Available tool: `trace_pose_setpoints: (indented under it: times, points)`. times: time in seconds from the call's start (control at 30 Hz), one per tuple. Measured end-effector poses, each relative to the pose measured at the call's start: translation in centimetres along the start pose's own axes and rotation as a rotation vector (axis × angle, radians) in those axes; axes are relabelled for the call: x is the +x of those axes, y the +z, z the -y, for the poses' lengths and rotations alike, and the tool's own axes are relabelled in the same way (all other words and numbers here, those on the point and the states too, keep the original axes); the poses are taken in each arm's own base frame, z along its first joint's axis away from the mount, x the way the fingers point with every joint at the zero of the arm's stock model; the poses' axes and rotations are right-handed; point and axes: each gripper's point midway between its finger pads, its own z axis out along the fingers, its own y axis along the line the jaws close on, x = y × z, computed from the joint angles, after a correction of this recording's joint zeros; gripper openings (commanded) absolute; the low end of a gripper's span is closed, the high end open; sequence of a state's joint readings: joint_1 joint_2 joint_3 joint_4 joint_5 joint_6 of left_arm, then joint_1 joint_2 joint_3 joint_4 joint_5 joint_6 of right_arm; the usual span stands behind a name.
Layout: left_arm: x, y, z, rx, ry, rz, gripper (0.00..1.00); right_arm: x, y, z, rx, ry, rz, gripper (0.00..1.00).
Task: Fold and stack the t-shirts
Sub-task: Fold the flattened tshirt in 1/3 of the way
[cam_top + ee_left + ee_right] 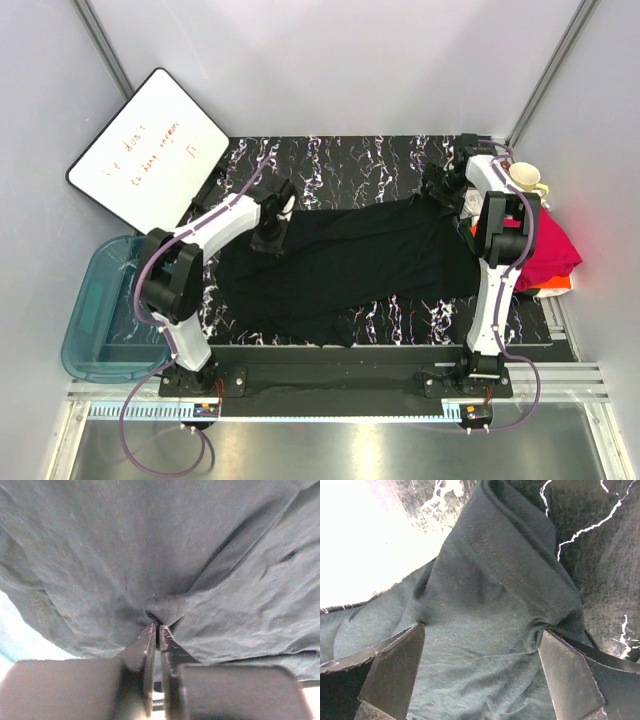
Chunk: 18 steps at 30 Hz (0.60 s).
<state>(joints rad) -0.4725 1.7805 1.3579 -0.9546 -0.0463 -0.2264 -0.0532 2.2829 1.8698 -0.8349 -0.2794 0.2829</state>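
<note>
The black t-shirt [350, 265] lies rumpled across the middle of the table [330, 160], the pink t-shirt [555, 250] heaped at the table's right edge. Our left gripper [157, 630] pinches a pucker of black cloth at the shirt's far left; our right gripper [480, 635] stands spread wide over the seamed right end. We judge the right should close on that edge, then both lift evenly.

Top view bright, even and sharp, with soft shadows; right wrist view burnt out white at upper left; left gripper [156, 626] blurred close up; black t-shirt [200, 555] washed grey.
</note>
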Motion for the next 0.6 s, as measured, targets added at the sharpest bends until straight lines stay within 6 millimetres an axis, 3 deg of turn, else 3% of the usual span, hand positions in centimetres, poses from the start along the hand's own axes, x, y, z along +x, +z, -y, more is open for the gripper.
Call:
trace_pose_setpoints:
  times: [0.1,0.13,0.3,0.33,0.37,0.4,0.43,0.5,0.6]
  points:
    - [1.5,0.3,-0.2,-0.024,0.017,-0.045,0.89,0.1,-0.2,0.1,0.002,-0.012,-0.003,1.0]
    - [2.0,0.4,-0.3,-0.033,0.018,-0.056,0.96,0.2,-0.3,0.2,0.008,-0.02,-0.007,1.0]
    - [2.0,-0.6,-1.0,-0.08,0.014,-0.029,0.98,0.4,-2.2,0.0,0.005,-0.051,0.0,1.0]
    - [1.7,-1.0,-1.2,-0.088,0.013,-0.016,0.93,0.3,-2.7,-0.2,-0.001,-0.057,0.008,1.0]
    - [1.1,-1.3,-1.2,-0.093,0.012,0.002,0.82,0.1,-3.5,-0.6,-0.009,-0.065,0.022,1.0]
    - [0.7,-1.5,-1.2,-0.096,0.01,0.014,0.61,-0.1,-4.2,-0.9,-0.016,-0.076,0.038,1.0]
    - [-0.1,-1.8,-1.2,-0.101,0.008,0.031,0.03,-0.3,-4.8,-1.4,-0.025,-0.089,0.052,1.0]
    - [-2.2,-2.2,-1.1,-0.107,-0.003,0.07,0.0,-0.6,-5.9,-2.1,-0.039,-0.109,0.074,0.95]
    - [-5.6,-1.8,-1.0,-0.106,-0.02,0.113,0.0,-0.7,-6.2,-2.9,-0.047,-0.145,0.087,0.0]
